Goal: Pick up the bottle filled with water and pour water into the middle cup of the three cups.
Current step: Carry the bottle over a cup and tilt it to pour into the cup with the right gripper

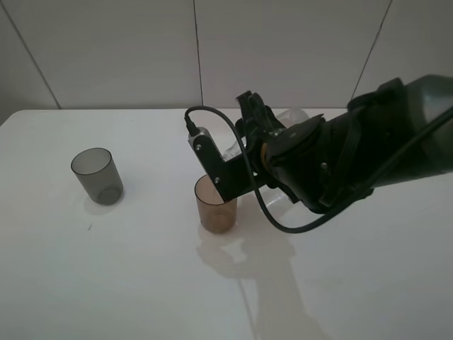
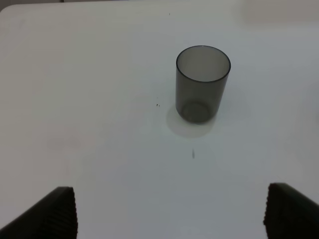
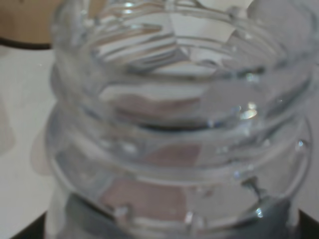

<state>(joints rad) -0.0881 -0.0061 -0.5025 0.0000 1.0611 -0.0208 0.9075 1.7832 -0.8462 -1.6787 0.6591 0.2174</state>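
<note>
Exterior high view showed the right gripper (image 1: 265, 122) clamping the bottle (image 1: 293, 115), neck tipped over the middle cup (image 1: 216, 207) just below it, apparently for pouring.

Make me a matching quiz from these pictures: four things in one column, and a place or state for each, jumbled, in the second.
Things:
1. grey cup
2. amber cup
3. bottle
4. left gripper

Places or states:
A. fingers wide apart, holding nothing
B. lifted off the table, its threaded neck filling the right wrist view
C. stands alone on the left of the high view
D. stands mid-table, partly hidden by the right arm

Pairs: 1-C, 2-D, 3-B, 4-A
</note>
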